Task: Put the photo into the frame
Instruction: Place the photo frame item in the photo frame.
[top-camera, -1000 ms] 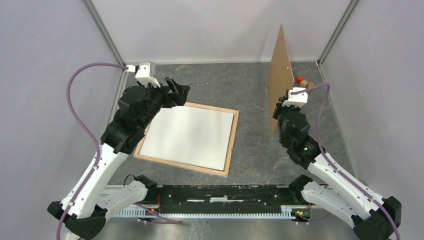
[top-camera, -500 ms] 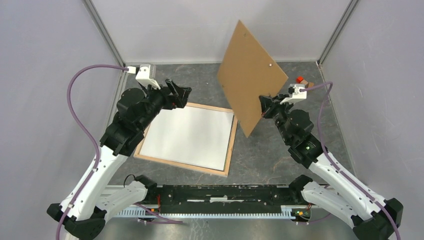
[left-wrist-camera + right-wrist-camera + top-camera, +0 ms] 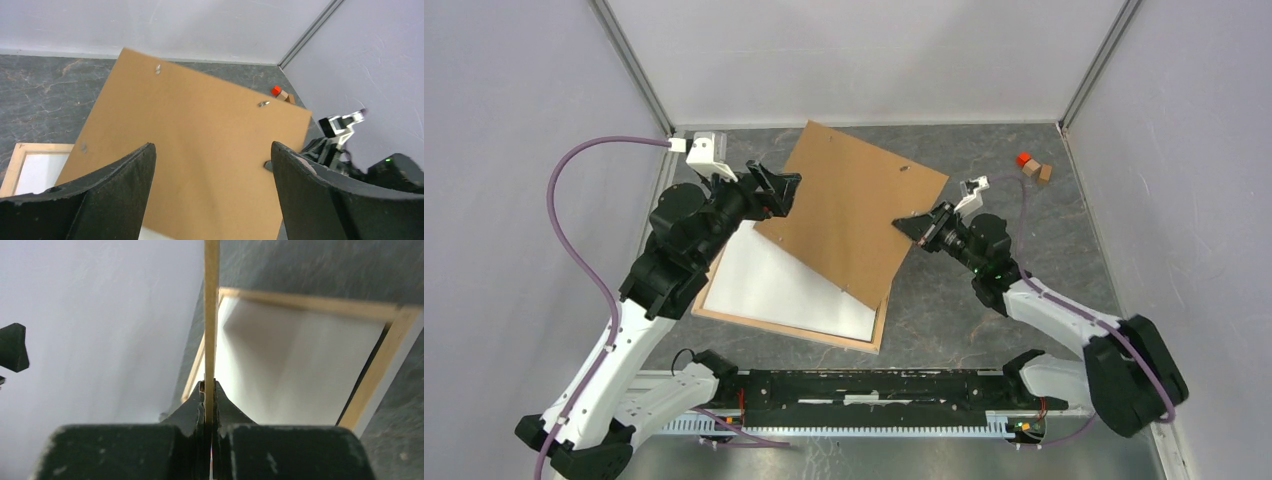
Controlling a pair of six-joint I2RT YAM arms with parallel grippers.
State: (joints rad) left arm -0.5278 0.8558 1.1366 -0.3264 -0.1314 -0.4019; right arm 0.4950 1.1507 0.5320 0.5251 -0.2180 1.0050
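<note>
1. While the right gripper (image 3: 921, 228) pinches the right edge of the brown backing board (image 3: 854, 215), the board hangs tilted over the far part of the frame (image 3: 879, 338) and sits askew to it. I judge it is being brought over as the cover that goes on last.
2. The frame lies flat on the table (image 3: 984, 320), pale wood side up. Inside its rails lies what I take to be the photo (image 3: 769, 290), face down, since only a plain white surface shows.
3. In the right wrist view the board (image 3: 211, 315) appears edge-on, clamped tight between the two fingers (image 3: 197, 412), with the frame (image 3: 310, 305) below it.
4. The right arm reaches low and leftward across the table. Its wrist is rolled so that one finger presses each face of the board.
5. The left arm is bent high over the frame's far left corner. The left gripper (image 3: 782, 192) is spread wide and grasps nothing, with the board's left corner just beside it. My guess is that it waits there to steady or square the board.
6. I cannot tell whether the board's near corner touches the frame.
</note>
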